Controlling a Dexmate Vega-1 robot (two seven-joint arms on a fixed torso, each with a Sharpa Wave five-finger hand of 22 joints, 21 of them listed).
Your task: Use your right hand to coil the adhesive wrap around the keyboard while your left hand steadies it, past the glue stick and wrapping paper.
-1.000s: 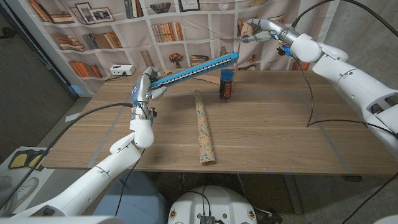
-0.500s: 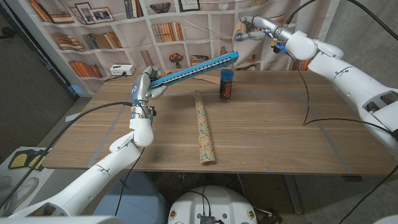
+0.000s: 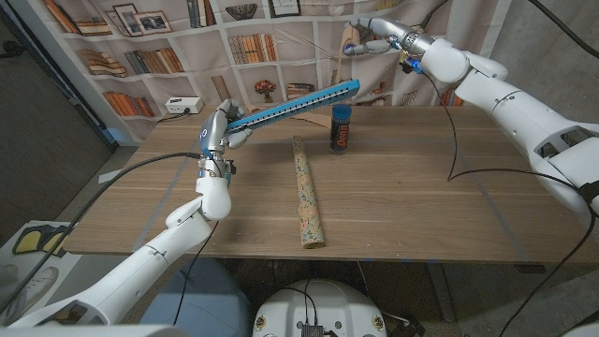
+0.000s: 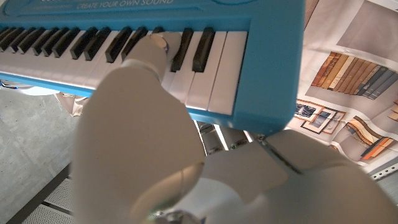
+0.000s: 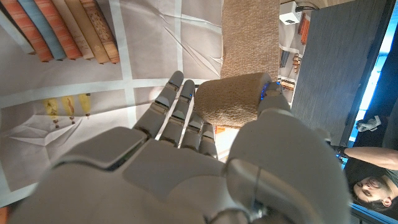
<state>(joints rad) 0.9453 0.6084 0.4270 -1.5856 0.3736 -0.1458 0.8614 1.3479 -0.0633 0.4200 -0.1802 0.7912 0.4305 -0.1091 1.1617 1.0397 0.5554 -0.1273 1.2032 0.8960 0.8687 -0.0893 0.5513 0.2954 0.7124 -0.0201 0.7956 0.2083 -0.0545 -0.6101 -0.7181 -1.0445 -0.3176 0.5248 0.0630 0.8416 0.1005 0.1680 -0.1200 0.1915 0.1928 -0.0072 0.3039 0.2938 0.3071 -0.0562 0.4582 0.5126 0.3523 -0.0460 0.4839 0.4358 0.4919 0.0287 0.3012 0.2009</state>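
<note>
Our left hand [image 3: 218,131] clamps the long blue toy keyboard [image 3: 295,105], tilted above the surface; our right hand [image 5: 205,155] grips the tan adhesive wrap roll [image 5: 231,99] beyond the keyboard's raised end.

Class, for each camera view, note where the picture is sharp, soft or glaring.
Head view: evenly lit, table and wrapping paper sharp. Left wrist view: left hand soft, keyboard keys clearer. Right wrist view: adhesive wrap textured, blue glare at one edge.
</note>
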